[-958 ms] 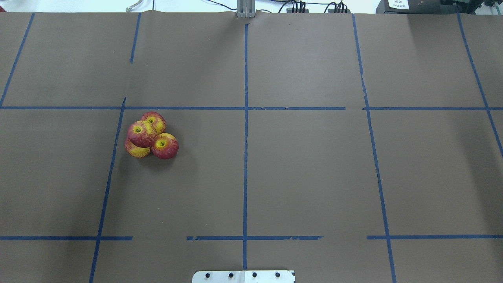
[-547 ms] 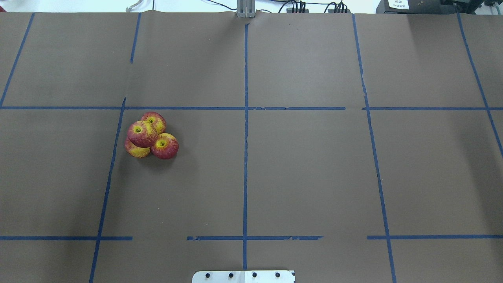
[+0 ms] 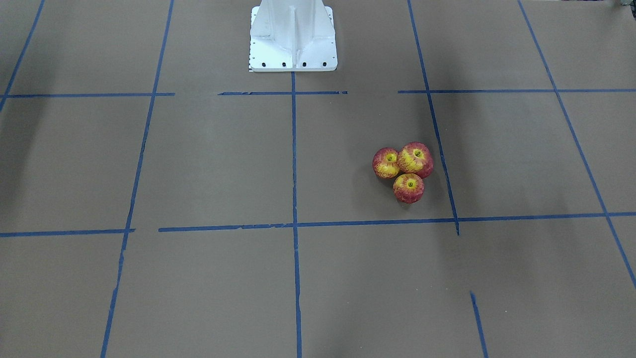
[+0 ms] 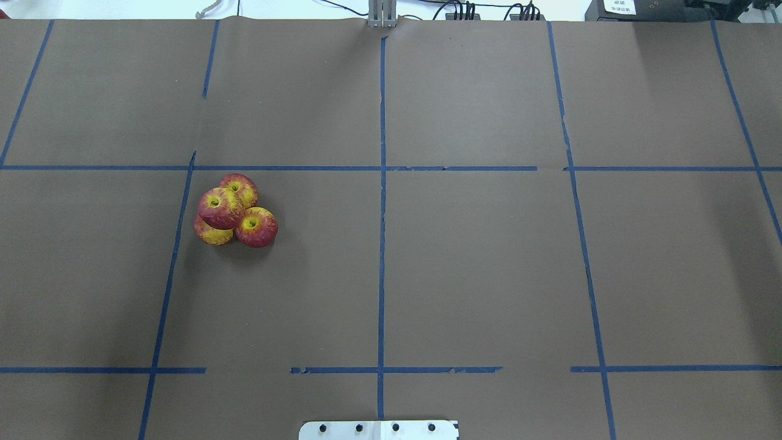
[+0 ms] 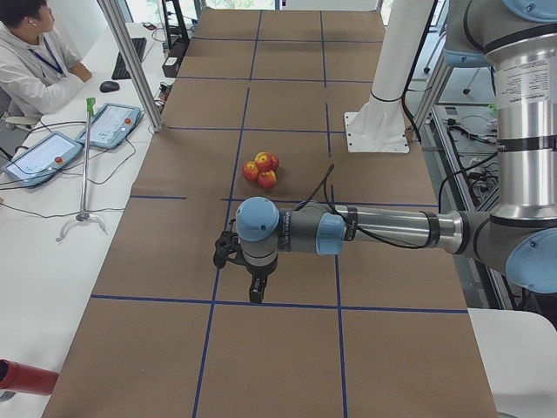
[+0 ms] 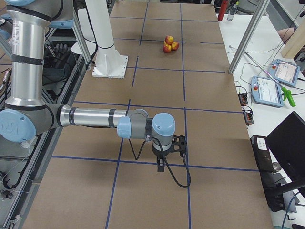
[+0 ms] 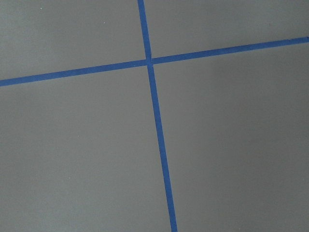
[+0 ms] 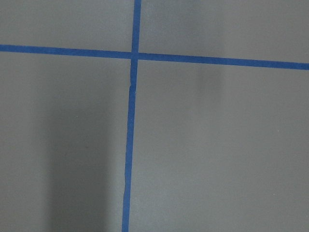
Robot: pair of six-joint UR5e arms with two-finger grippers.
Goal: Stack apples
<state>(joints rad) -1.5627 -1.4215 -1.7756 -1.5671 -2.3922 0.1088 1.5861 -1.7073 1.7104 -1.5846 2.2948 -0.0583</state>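
Observation:
Four red-and-yellow apples (image 4: 256,227) sit in a tight cluster on the brown paper, left of the middle in the overhead view. One apple (image 4: 221,208) rests on top of the other three. The cluster also shows in the front-facing view (image 3: 408,188), the left view (image 5: 261,167) and the right view (image 6: 168,44). My left gripper (image 5: 255,293) hangs over the table's left end, well away from the apples. My right gripper (image 6: 161,165) hangs over the far right end. I cannot tell whether either is open or shut. Both wrist views show only paper and tape.
Blue tape lines (image 4: 382,214) divide the brown paper into a grid. The robot's white base (image 3: 293,40) stands at the table's near middle edge. A metal post (image 5: 130,61), tablets (image 5: 109,124) and a seated operator (image 5: 26,61) are on the far side.

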